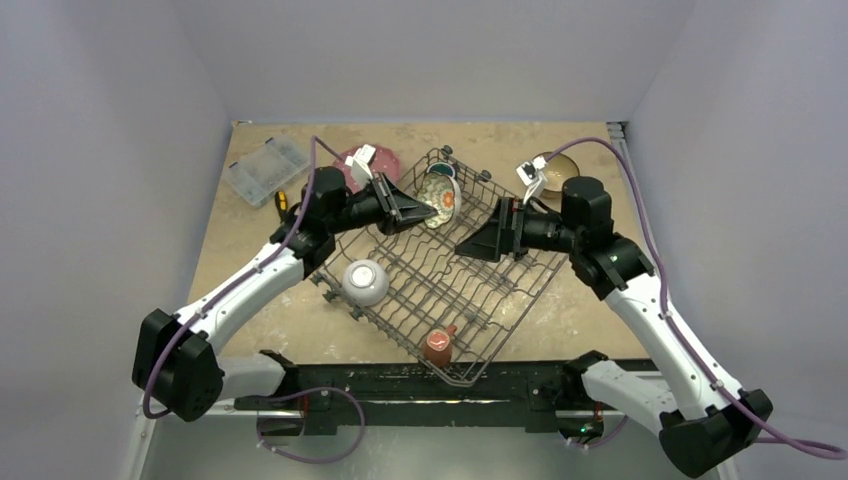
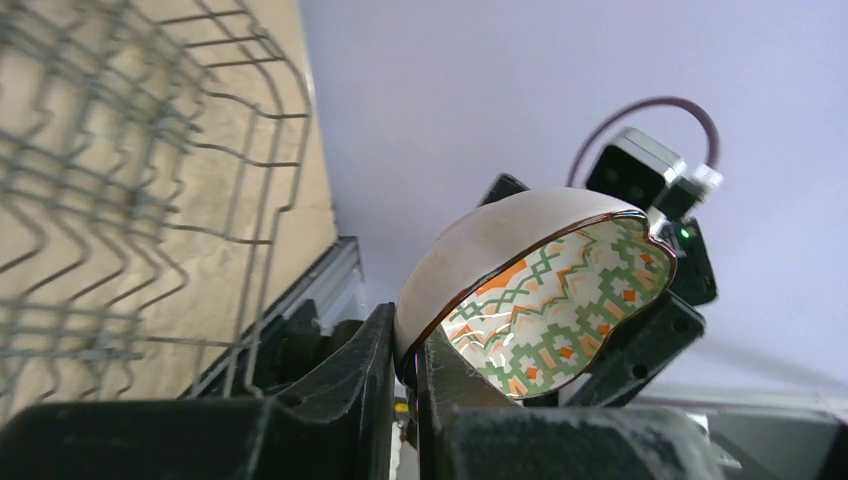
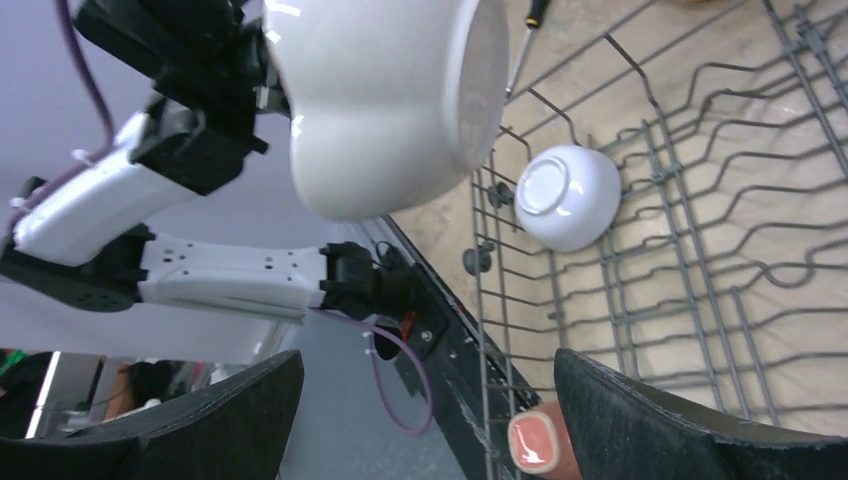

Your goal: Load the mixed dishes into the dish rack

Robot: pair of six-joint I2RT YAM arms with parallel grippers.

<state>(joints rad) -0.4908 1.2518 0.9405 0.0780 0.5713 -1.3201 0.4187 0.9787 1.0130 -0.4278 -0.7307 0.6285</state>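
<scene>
My left gripper [image 1: 420, 208] is shut on the rim of the small floral bowl [image 1: 438, 198] and holds it tilted above the far part of the dish rack [image 1: 500, 300]. The left wrist view shows the bowl [image 2: 540, 290] pinched between my fingers [image 2: 405, 350]. My right gripper [image 1: 468, 243] is open and empty over the rack, just right of the bowl. Its wrist view shows the bowl's white outside [image 3: 380, 100]. A white bowl [image 1: 365, 282] lies upside down in the rack, with a red-and-white mug [image 1: 440, 345] at the near end. The yellow plate is out of view.
A pink plate [image 1: 352, 165] lies behind my left wrist and a brown bowl [image 1: 558, 168] at the far right. A clear plastic box [image 1: 266, 168] and a screwdriver [image 1: 282, 200] lie at the far left. A dark thing [image 1: 446, 170] sits at the rack's far end.
</scene>
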